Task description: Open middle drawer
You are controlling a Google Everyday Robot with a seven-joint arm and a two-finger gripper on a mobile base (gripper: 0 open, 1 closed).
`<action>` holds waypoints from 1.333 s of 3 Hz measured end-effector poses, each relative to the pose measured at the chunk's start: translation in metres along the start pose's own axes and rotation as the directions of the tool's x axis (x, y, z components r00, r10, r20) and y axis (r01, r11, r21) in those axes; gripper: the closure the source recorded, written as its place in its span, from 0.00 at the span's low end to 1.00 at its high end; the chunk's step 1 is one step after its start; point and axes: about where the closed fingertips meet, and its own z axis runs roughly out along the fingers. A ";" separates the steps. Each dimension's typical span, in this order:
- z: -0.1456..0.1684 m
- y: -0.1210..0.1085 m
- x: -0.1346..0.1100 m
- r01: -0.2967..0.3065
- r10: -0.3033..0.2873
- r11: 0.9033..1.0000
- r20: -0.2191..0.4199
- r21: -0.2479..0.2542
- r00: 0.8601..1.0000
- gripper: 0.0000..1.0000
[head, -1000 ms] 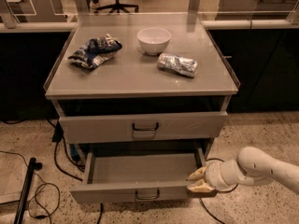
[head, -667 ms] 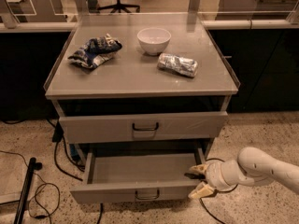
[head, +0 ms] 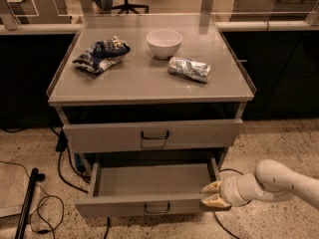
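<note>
The middle drawer (head: 115,206) sits pulled out below the worktop (head: 144,81). The gripper (head: 211,194), fingers slightly parted and empty, crowds its right front corner; a careless swing may shove it shut.

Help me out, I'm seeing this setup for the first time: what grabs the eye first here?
The middle drawer stands pulled out low in the cabinet, showing its grey inside, with the robot's pale claw at its right front corner. On the cabinet top sit a white bowl, a crumpled blue bag to its left and a silver packet to its right.
</note>
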 end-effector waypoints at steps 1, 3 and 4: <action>-0.013 0.025 0.009 -0.009 0.009 1.000 0.022 0.001 1.000 0.98; -0.027 0.060 0.013 -0.011 0.010 1.000 0.061 0.011 0.998 1.00; -0.031 0.076 0.017 -0.011 0.011 1.000 0.072 0.003 0.997 1.00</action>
